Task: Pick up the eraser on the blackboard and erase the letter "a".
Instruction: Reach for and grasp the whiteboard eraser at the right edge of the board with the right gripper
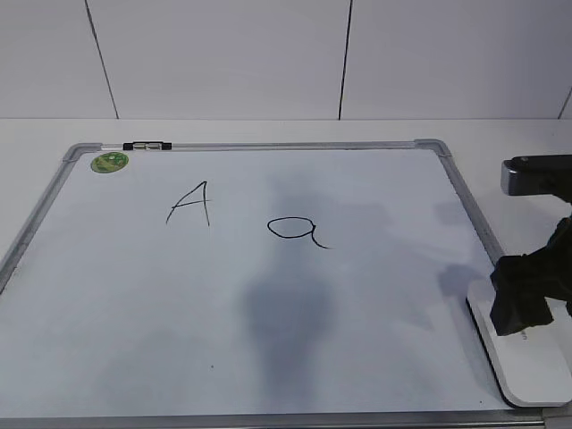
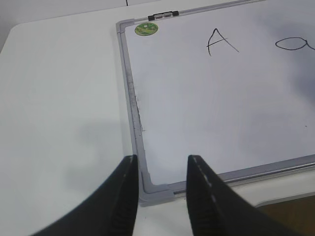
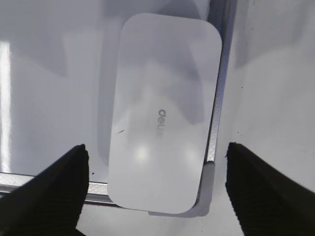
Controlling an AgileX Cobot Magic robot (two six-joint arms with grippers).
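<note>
The right gripper (image 3: 157, 184), its two black fingers spread wide, hangs directly above the eraser (image 3: 162, 113), a white, glossy, oblong plastic block with rounded corners and small grey lettering on its top. In the right wrist view the eraser lies between the fingers with clear space on each side, touching neither, and its long axis runs away from the camera, so the fingers bracket its long sides. The eraser (image 1: 527, 357) rests in the near right corner of the blackboard (image 1: 134, 357), a large rectangular whiteboard with a grey metal frame, and overlaps that frame; in the exterior view the gripper (image 1: 527, 295) covers its far end. The coming grasp appears to call for a straight descent and a closing across the narrow width, with little turning of the wrist. The left gripper (image 2: 160, 196), also black, stands with its fingers parted and nothing between them, above the near left corner of the frame, well apart from the eraser; the right arm is plainly the nearer. Farther in, toward the middle of the board, lies the letter "a" (image 1: 295, 230), a small lowercase loop with a curled tail in thin black marker, to the left of and beyond the eraser. Left of it stands an angular capital "A" (image 1: 190, 203), and at the far left corner a round green sticker (image 1: 109, 162).
</note>
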